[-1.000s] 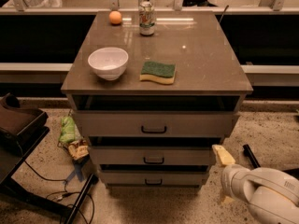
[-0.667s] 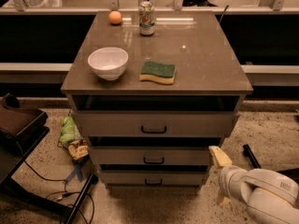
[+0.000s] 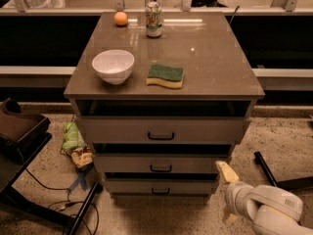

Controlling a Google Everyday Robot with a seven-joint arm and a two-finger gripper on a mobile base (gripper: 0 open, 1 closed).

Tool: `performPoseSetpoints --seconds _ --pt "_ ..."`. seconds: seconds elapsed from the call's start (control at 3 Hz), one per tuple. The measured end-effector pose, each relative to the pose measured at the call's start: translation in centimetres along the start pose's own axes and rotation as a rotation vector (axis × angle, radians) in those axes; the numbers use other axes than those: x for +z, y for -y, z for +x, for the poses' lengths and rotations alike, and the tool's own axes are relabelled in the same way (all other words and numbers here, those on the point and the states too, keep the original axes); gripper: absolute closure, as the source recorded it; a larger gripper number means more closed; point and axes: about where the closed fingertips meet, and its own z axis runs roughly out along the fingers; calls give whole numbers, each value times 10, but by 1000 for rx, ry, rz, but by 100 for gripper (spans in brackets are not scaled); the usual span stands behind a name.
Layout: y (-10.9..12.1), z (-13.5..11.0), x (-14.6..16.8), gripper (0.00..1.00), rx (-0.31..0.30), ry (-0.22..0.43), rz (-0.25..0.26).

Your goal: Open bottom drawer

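Note:
The cabinet has three grey-beige drawers. The bottom drawer point(image 3: 160, 186) is the lowest and slimmest front, with a small black bar handle point(image 3: 160, 191) at its centre, and it stands closed. Above it are the mid drawer point(image 3: 161, 164) and the tall top drawer point(image 3: 161, 130). My gripper point(image 3: 226, 192) is low at the right, just off the bottom drawer's right end and in front of the cabinet's right corner. One cream fingertip point(image 3: 224, 172) points up beside the mid drawer's right edge. The white arm point(image 3: 266, 209) runs off to the lower right.
On the cabinet top point(image 3: 215, 58) sit a white bowl point(image 3: 113, 66), a green and yellow sponge point(image 3: 166, 76), a soda can point(image 3: 153, 19) and an orange point(image 3: 121, 18). Snack bags point(image 3: 76, 143) lie on the floor at left, next to a black stand point(image 3: 19, 146) and cables. A dark bar point(image 3: 265, 168) lies at right.
My gripper has shifted slightly left, closer to the right end of the lower drawers. The drawers have not moved.

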Motion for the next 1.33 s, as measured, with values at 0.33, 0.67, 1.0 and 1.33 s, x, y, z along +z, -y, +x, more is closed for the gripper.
performPoseSetpoints --seconds 0.33,0.67,1.0,1.33 --pt "-23 7 33 0 37 -10 6" --pt "-49 14 82 0 36 -21 8" --pt "-73 7 138 0 24 -7 4" --pt "-106 -31 201 0 5 51 -57"
